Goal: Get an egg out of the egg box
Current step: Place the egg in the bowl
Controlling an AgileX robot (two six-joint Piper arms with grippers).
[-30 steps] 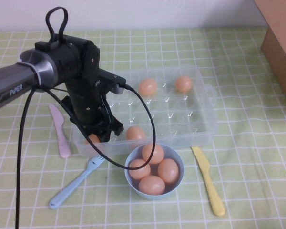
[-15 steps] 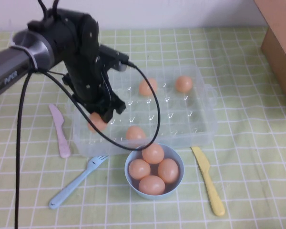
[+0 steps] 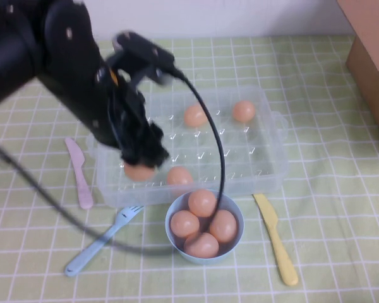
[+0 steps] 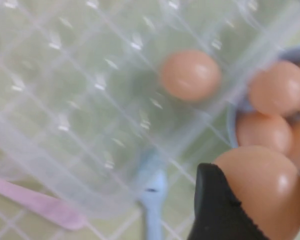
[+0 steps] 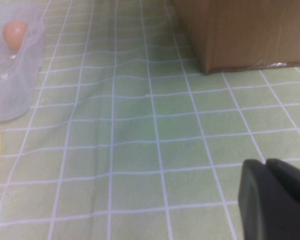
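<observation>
The left tool [image 3: 141,165] pinches the egg [image 4: 262,192] above the near-left cells of the egg box [image 3: 265,167], so it should lift clear of the wall before crossing to the blue bowl [image 3: 235,245], while the right tool [image 5: 275,200], its fingers pressed together, hangs over the worktop [image 5: 155,130] near the cardboard box [image 5: 240,30].

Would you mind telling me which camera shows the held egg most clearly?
The left wrist view: the egg fills its corner, gripped by the left tool. The high view shows it partly hidden under the arm. The right wrist view misses it, showing the right tool instead.
</observation>
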